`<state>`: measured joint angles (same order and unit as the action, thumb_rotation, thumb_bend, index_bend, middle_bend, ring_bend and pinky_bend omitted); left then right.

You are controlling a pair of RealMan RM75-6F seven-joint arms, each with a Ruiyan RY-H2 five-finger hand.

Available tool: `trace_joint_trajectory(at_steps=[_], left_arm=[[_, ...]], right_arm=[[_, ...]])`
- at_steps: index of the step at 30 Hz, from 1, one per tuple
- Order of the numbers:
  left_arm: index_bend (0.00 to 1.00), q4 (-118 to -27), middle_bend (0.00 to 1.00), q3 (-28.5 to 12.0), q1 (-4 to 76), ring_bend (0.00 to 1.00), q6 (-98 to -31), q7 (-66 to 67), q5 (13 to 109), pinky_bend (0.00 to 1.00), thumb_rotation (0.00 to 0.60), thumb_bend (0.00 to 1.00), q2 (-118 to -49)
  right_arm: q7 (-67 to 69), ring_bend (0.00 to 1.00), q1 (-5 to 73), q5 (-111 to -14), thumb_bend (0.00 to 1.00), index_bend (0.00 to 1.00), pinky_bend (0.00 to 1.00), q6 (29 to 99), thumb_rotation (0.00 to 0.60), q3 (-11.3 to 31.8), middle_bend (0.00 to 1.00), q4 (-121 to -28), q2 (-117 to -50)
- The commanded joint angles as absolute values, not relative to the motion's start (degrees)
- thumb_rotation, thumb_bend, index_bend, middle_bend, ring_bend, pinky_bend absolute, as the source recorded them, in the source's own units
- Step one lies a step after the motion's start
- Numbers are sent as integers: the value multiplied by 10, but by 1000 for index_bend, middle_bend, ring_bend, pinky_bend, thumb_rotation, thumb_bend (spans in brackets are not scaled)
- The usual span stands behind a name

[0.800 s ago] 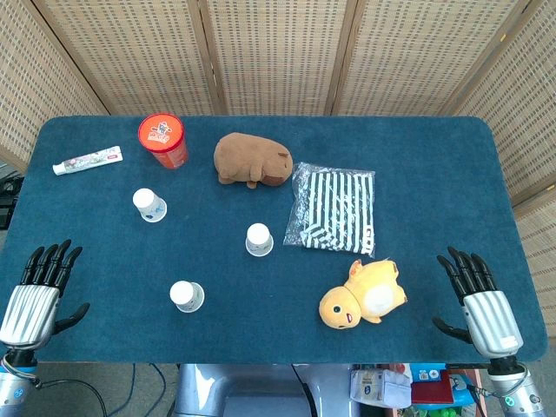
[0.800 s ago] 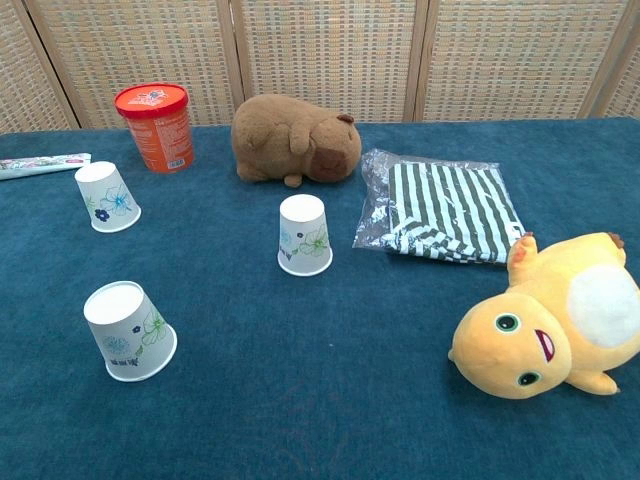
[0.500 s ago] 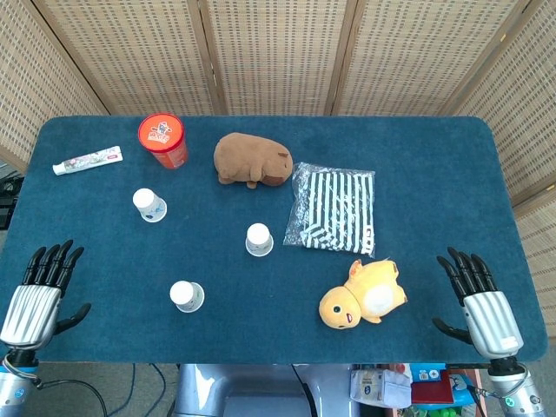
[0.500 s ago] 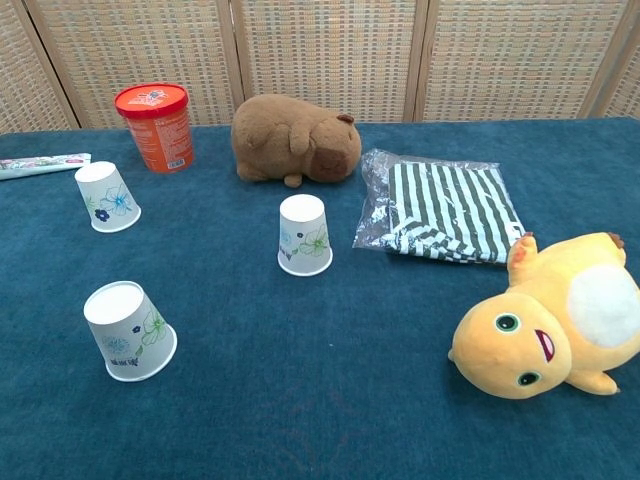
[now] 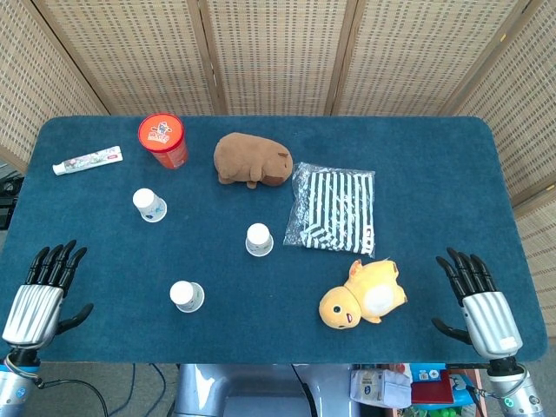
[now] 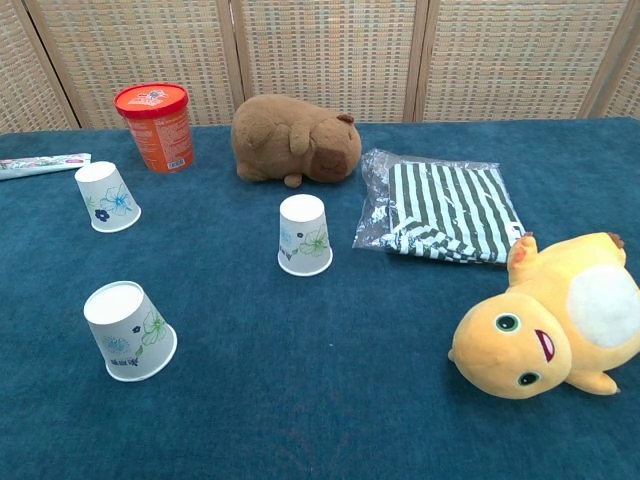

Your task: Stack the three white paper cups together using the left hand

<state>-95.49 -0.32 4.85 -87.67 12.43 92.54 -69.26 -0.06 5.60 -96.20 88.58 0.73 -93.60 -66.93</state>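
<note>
Three white paper cups with flower prints stand upside down and apart on the blue table (image 5: 417, 148). One cup (image 5: 149, 205) (image 6: 106, 197) is at the far left, one cup (image 5: 258, 240) (image 6: 304, 235) near the middle, one cup (image 5: 186, 296) (image 6: 128, 331) near the front left. My left hand (image 5: 39, 292) hovers at the table's front left corner, fingers spread, holding nothing, well left of the nearest cup. At the front right corner my right hand (image 5: 480, 302) is likewise spread and empty. The chest view shows neither hand.
An orange tub (image 5: 162, 140) (image 6: 155, 126) and a toothpaste tube (image 5: 87, 161) lie at the back left. A brown plush (image 5: 251, 160) (image 6: 296, 140), a striped cloth in a bag (image 5: 334, 208) (image 6: 444, 211) and a yellow plush (image 5: 363, 295) (image 6: 555, 320) occupy the middle and right.
My left hand has stayed essentially in place. The cups and my right hand have not moved.
</note>
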Motion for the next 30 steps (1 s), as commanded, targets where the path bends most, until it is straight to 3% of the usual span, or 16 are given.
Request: trace_joint_trajectory(at_steps=[1,16,24,30], left_arm=[[0,-957,0,-2,49,0,-876,125,927,0,600,232,-693],[0,-1000,0,-11,73,0,-837,150,913,0,600,232,-671],[0,-1079,0,-37,124,0,-764,210,879,0,600,233,-630],[0,-1146,0,-88,201,0,-669,275,790,0,600,233,-618]], right_arm=[[3,0,56,-961,47,0,0,887,600,8,0,-935,-669],[14,0,56,-958,48,0,0,887,600,9,0,-934,-666],[18,0,57,-961,47,0,0,886,600,8,0,-935,-665],[28,0,58,-959,47,0,0,885,600,8,0,-933,-664]])
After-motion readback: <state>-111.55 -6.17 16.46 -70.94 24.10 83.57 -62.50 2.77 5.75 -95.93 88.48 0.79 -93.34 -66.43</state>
